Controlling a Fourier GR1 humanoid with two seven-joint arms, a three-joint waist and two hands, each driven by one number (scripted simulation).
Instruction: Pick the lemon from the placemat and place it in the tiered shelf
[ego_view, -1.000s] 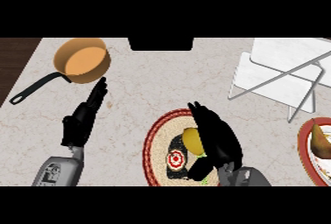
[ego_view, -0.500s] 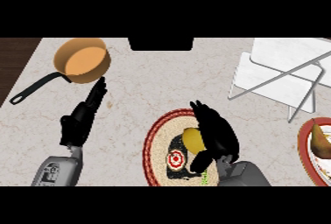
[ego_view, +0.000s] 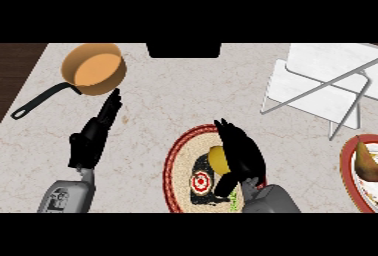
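Observation:
The yellow lemon (ego_view: 217, 157) lies on the round red-rimmed placemat (ego_view: 179, 161) near the lower middle of the head view. My right hand (ego_view: 241, 152) covers the lemon's right side, fingers pointing up and away and the thumb (ego_view: 226, 184) curling in below the fruit. Part of the lemon is hidden under that hand. The white tiered shelf (ego_view: 317, 85) with its grey wire frame stands at the upper right, well away from the hand. At the left, my left hand (ego_view: 94, 134) rests open with fingers pointing up.
An orange saucepan (ego_view: 91, 69) with a black handle sits at the upper left, just above the left hand's fingertips. A red-rimmed plate (ego_view: 349, 170) holding a brown item is at the right edge. Dark wood borders the counter's left side.
My right hand has slid slightly up and left over the lemon, and its thumb has curled closer beneath it. The left hand and the lemon have not moved.

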